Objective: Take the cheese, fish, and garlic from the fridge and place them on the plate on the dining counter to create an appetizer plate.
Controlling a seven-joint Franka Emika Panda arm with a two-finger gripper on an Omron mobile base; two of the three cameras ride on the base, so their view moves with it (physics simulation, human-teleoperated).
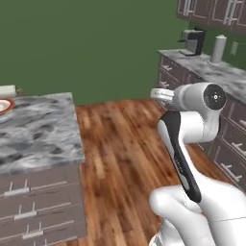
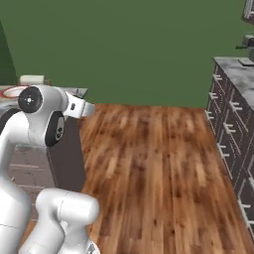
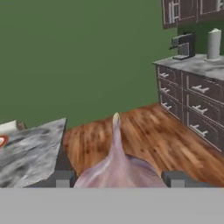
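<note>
Hand view: the gripper (image 3: 117, 178) is closed on the garlic (image 3: 117, 168), a pale pinkish-white bulb with faint ribbing and a tapered, pointed stem tip; one dark, blocky fingertip sits against each side of the bulb. The bulb is carried in the air above the wooden floor (image 3: 144, 135), off the near corner of the dining counter (image 3: 30, 153). The counter top is grey-and-white veined marble with a squared edge; its side, in the left base view, shows flat grey drawer fronts with slim bar pulls. The plate (image 1: 5, 104), round and white with a red-orange rim band, lies on the far part of the marble top, cut by the picture's left edge; what lies on it cannot be made out. The floor is glossy, reddish-brown plank wood. Along the right wall runs a dark-fronted cabinet run (image 3: 192, 100) with a mottled stone top, carrying a dark coffee machine (image 3: 183, 46) and a pale upright cylinder (image 3: 214, 43) near its far end. The rear wall is plain matte green.
</note>
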